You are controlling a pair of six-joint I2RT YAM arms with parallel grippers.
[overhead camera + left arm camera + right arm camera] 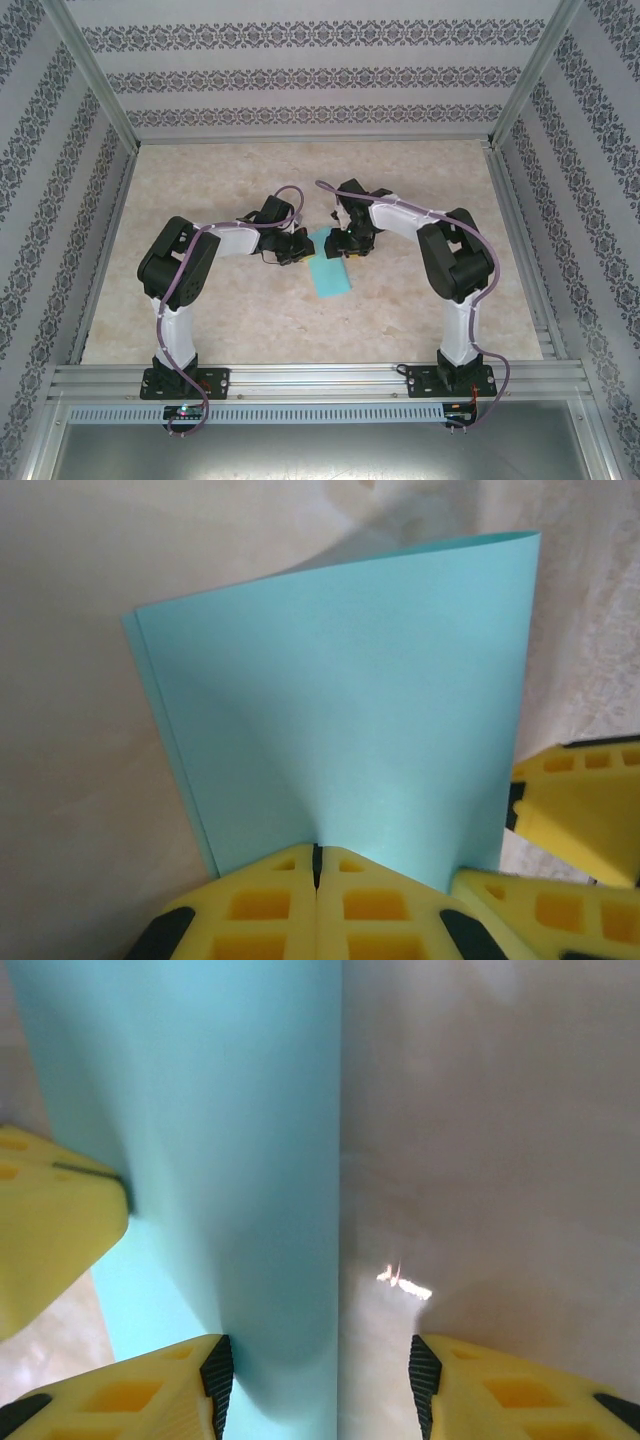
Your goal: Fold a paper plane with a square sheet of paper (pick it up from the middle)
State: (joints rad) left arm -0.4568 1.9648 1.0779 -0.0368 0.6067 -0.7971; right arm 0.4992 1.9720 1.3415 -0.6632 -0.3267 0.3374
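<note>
Top view, sheet: the square sheet of paper [330, 272] lies on the table [220, 320], doubled over into a narrow strip (teal against the pale marbled top).
Top view, left gripper: the left gripper [300, 247] sits against the sheet's far end, on its left side.
Top view, right gripper: the right gripper [347, 243] meets the same far end from the sheet's right side. Its jaws are too small to read here.
Left wrist view, sheet: the square sheet of paper [350, 730] rises away from the camera, and two layers show along its left edge.
Left wrist view, grip: the left gripper [317, 865] is clenched on the sheet's near edge, its yellow pads pressed together with the paper pinched in the seam.
Left wrist view, neighbour: the right gripper's fingers [578, 808] stand just beside the sheet's right edge.
Right wrist view, sheet: the square sheet of paper [200, 1160] runs lengthwise away from the camera.
Right wrist view, grip: the right gripper [318, 1380] is released, its jaws apart and straddling the sheet's right edge, one finger over the paper and the other over bare table [500, 1160].
Right wrist view, neighbour: a yellow finger of the left gripper [50, 1220] touches the sheet's left side.
</note>
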